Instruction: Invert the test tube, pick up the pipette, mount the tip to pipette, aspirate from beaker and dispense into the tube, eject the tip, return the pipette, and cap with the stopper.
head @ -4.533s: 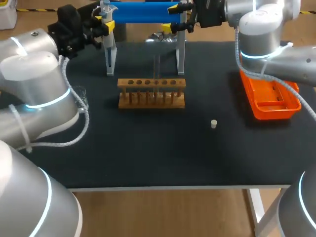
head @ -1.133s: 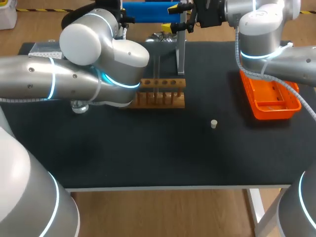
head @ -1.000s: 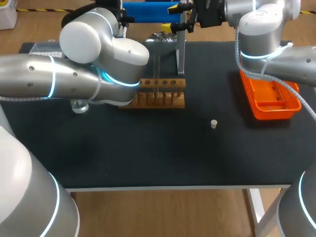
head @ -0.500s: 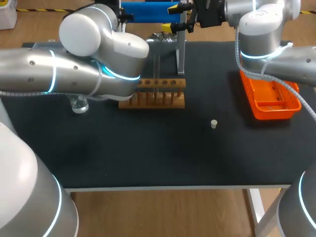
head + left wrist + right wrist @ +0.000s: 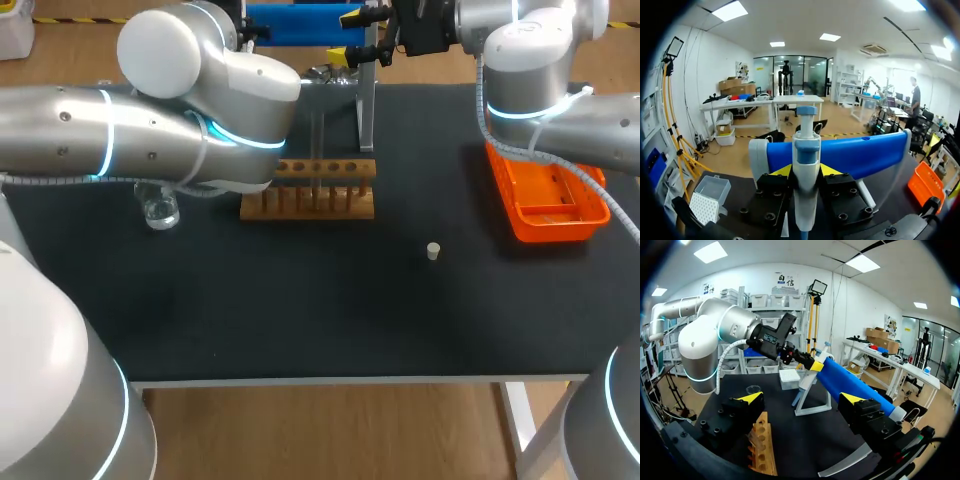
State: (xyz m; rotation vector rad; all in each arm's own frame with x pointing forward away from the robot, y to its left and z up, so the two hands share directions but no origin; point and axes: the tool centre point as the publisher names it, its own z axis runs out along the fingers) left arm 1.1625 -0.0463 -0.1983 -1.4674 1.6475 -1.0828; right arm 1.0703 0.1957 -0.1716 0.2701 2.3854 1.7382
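Left gripper (image 5: 805, 171): closed about the pipette (image 5: 806, 150), with one finger pressed to each flank of its white body. The pale blue plunger head stands above the fingers.
Pipette: upright at the back of the table, directly in front of the blue bar of the stand (image 5: 865, 155). The right wrist view shows its lower end close to one of the stand's legs. Whether it hangs on the stand or is clear of it cannot be told.
Right gripper (image 5: 802, 399): fingers spread wide with nothing between them. It is held above the table near the stand's other end, facing along the bar.
Left arm (image 5: 150, 130): lies across the back left of the table and covers the left end of the rack.
Rack (image 5: 325, 190): wooden, mid-table, just in front of the stand.
Test tube (image 5: 318, 135): clear glass, upright in the rack. Which end is up cannot be told.
Beaker (image 5: 160, 211): clear, on the mat left of the rack, partly under the left arm.
Stopper (image 5: 433, 251): small and pale, alone on the mat, right of and nearer than the rack, well apart from it.
Tip box (image 5: 707, 200): white grid with a clear lid, off the end of the stand.
Orange tray (image 5: 550, 210): right side of the table, below the right arm.
Table (image 5: 300, 320): black-topped.
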